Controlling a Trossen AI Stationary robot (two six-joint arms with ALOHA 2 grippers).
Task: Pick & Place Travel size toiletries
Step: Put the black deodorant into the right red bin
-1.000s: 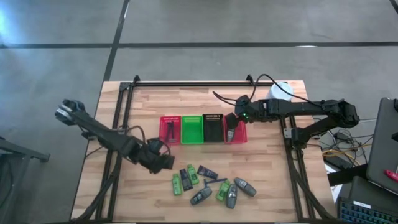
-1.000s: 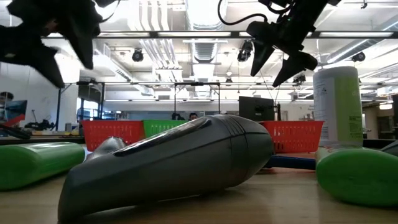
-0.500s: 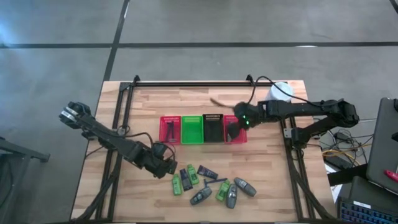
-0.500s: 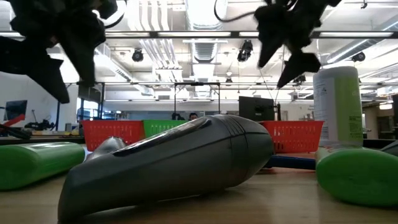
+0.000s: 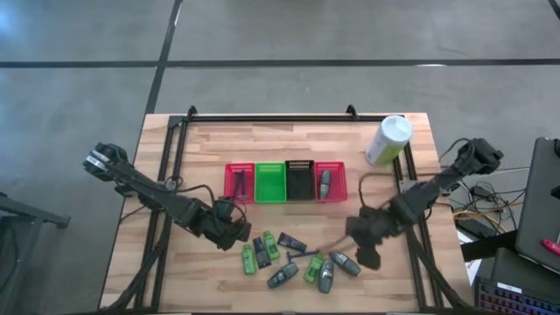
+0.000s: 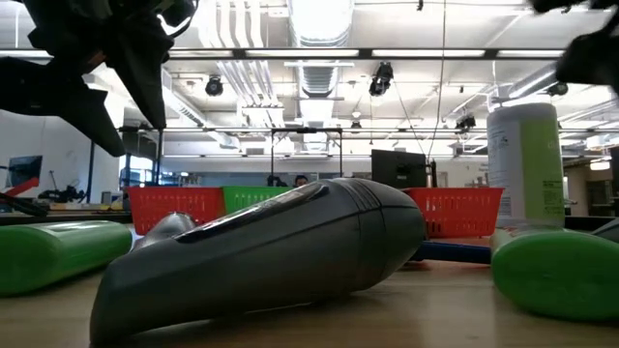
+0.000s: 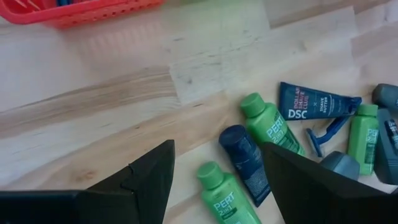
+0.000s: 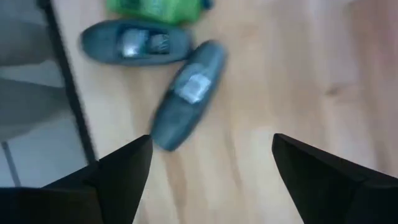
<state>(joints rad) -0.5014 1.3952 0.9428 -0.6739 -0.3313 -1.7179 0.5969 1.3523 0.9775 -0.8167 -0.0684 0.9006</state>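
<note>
The travel size toiletries [image 5: 297, 258] are lying in a loose cluster at the lower centre of the high view, on the near part of the tabletop [image 5: 201, 144]: green bottles [image 7: 270, 124], dark tubes [image 7: 245, 162], a blue razor [image 7: 326, 132] and grey oval bottles [image 8: 186, 93]. The left gripper [image 5: 234, 231] is hovering at the cluster's left edge with its fingers [image 7: 137, 180] spread apart and empty; the right gripper [image 5: 366, 249] is hanging just right of the grey bottles, fingers [image 8: 118, 171] also apart, holding nothing. To pick well, each arm is probably best centring on one outlying item and descending straight so neighbours are not nudged. Farther back, at frame centre, four small baskets [image 5: 284, 182] are sitting in a row, the rightmost red basket [image 5: 330, 184] already holding a grey bottle. A white-and-green canister [image 5: 388, 140] is standing at the upper right. Beyond, an open workshop with ceiling lights is showing.
</note>
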